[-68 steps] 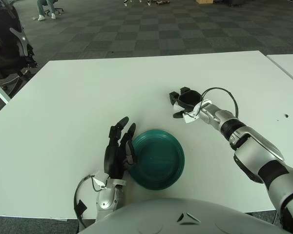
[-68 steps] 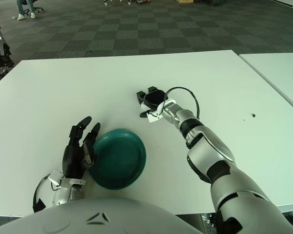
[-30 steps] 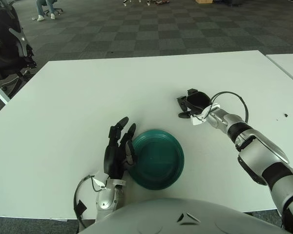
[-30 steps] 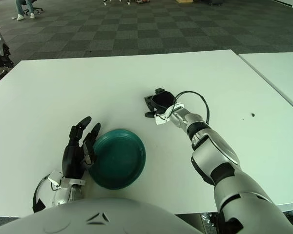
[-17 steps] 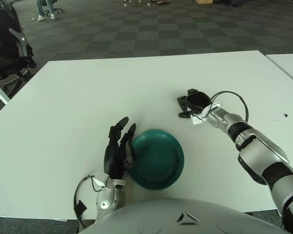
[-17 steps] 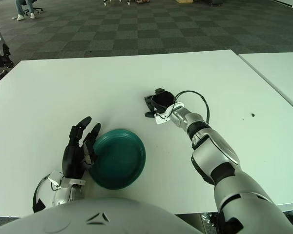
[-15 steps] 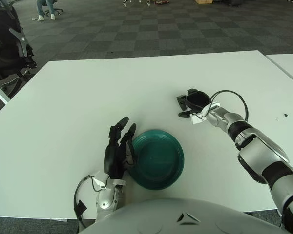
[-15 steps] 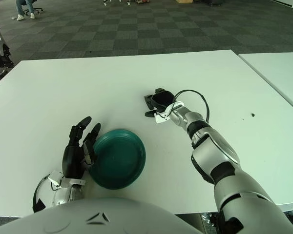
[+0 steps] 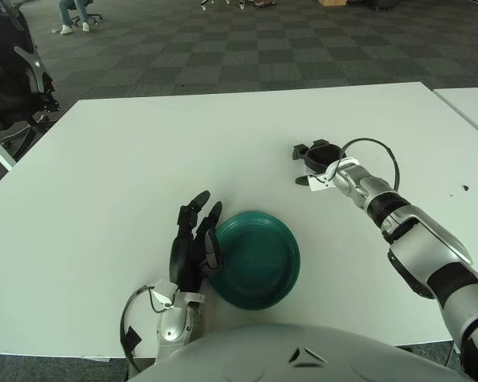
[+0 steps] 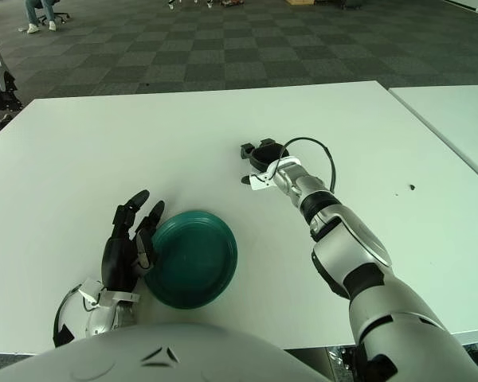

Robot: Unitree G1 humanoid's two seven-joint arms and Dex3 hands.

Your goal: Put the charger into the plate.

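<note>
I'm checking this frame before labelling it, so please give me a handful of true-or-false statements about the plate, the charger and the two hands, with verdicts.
1. The green plate has nothing in it. True.
2. The left hand shows beside the plate's left edge, fingers extended. True.
3. The right hand is directly above the plate. False: it shows well beyond the plate, farther out on the white table and to the right.
4. The charger already lies in the plate. False: no charger shows there, and the charger is the white piece in the right hand's grip.
5. A black cable loops behind the right hand's wrist. True.
</note>
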